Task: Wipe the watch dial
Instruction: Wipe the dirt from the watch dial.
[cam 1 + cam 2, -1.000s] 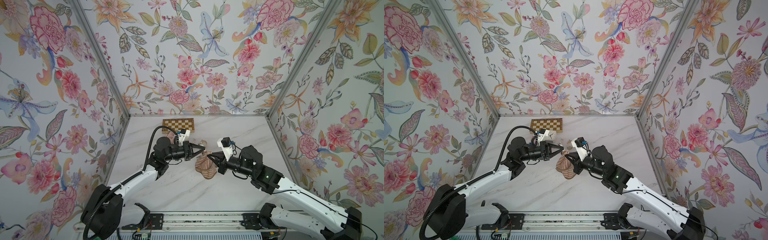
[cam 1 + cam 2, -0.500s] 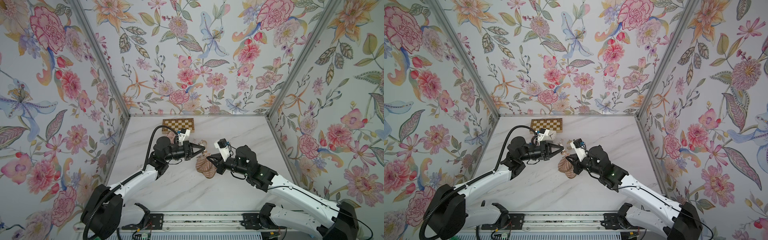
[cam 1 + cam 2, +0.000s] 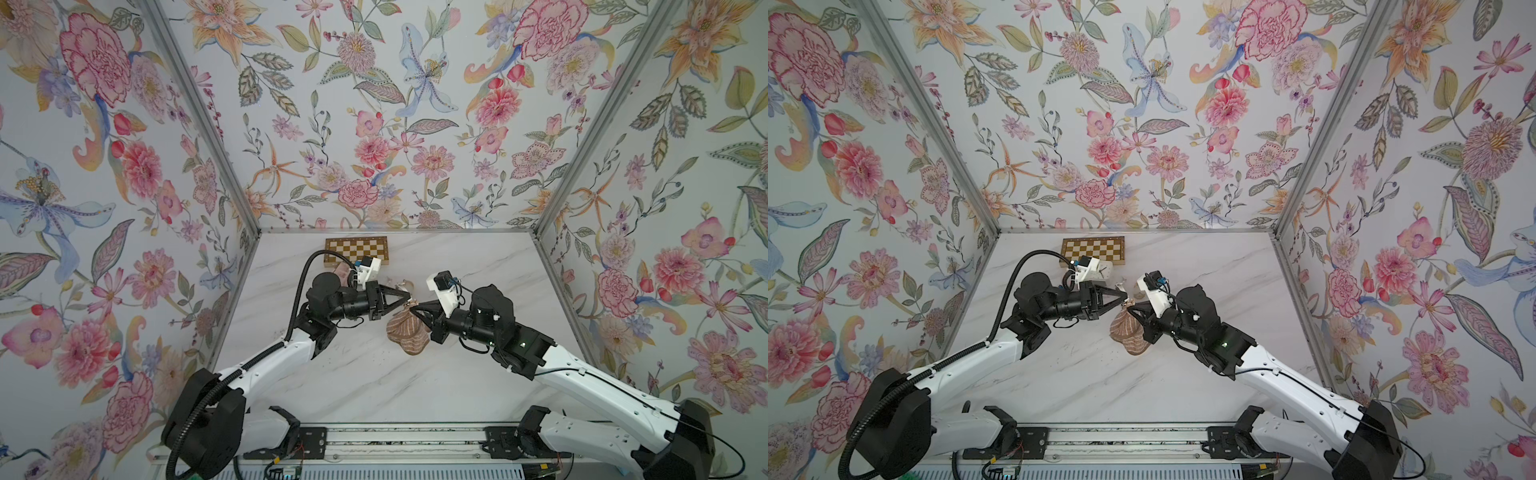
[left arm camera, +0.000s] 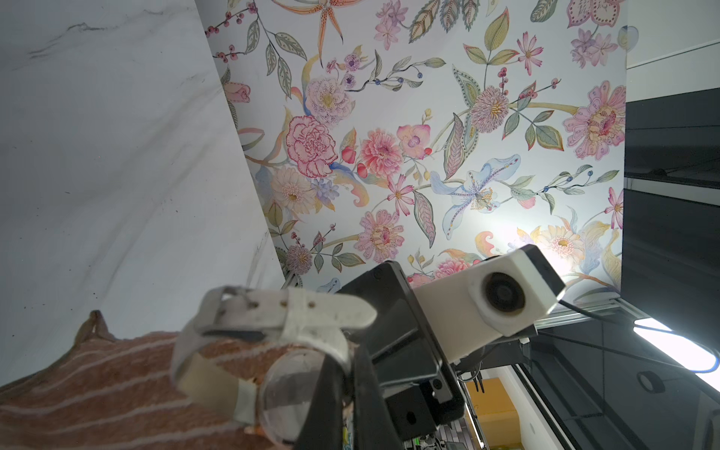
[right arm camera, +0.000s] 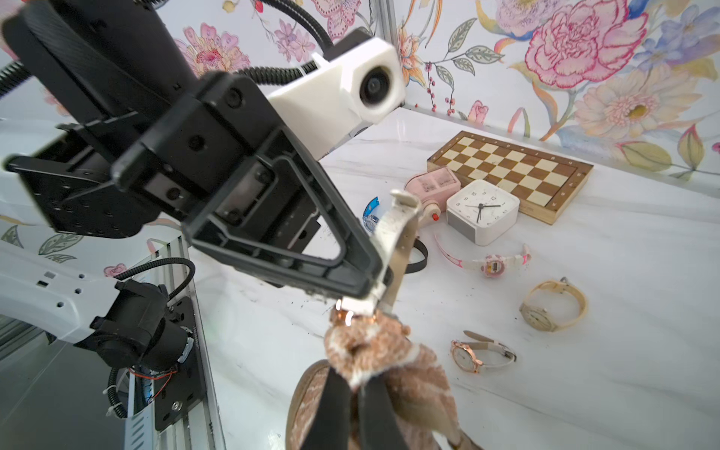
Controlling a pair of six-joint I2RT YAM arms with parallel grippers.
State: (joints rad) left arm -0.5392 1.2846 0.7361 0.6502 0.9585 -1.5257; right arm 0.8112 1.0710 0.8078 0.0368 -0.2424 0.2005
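Left gripper [image 3: 405, 297]: jaws pressed together on the white strap of the watch [image 4: 288, 317], holding it in the air above the middle of the marble table [image 3: 374, 382]. Right gripper [image 5: 357, 380]: jaws pinch a bunched brown striped cloth [image 5: 389, 350]. The top of the cloth lies against the watch case, and the dial glass [image 4: 290, 389] shows just beside it. On the table behind are a chessboard [image 5: 510, 171], a white clock [image 5: 483, 210], a pink watch [image 5: 491, 265], a cream-strapped watch [image 5: 553, 306] and a rose-gold watch [image 5: 481, 354], the watches lying apart from each other.

No legible text anywhere. Clock [image 5: 482, 206] dial markings, chessboard [image 5: 510, 171] edge marks and pink device [image 5: 430, 183] label are all too small to read.
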